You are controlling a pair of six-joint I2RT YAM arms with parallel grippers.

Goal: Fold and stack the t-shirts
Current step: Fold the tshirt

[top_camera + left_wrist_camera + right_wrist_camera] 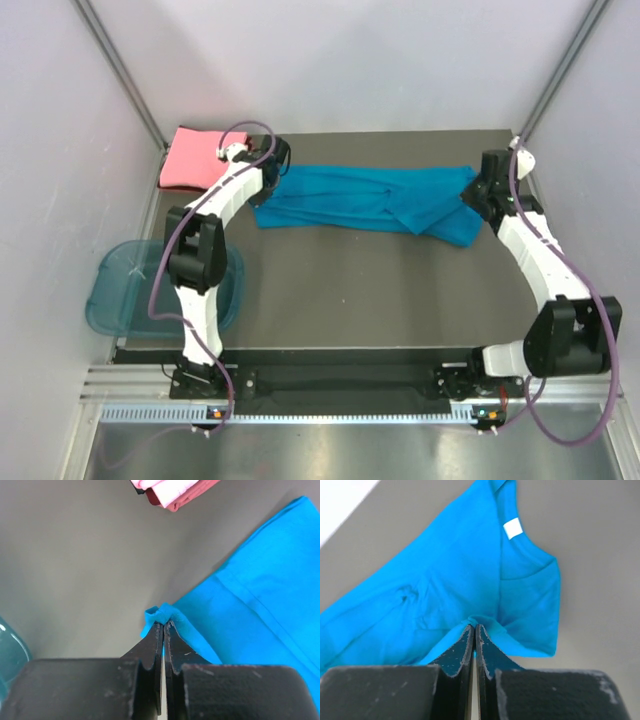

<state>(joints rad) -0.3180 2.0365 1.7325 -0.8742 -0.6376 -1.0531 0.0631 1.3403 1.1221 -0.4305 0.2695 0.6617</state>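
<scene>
Teal t-shirt [360, 200] clenched by left hand [164, 626] and right hand [474, 628]; inside of tub [103, 295] unclear.

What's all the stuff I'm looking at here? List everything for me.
teal-blue t-shirt: one, teal-blue, stretched across the table's far half
neck label: one, white, inside that shirt's collar
pink t-shirt: one, salmon-pink, folded at the far left corner
tub: one, translucent blue, at the table's left edge
table: one, dark grey
left arm: one, white and black; left hand shut on the teal-blue t-shirt
right arm: one, white and black; right hand shut on the same shirt
</scene>
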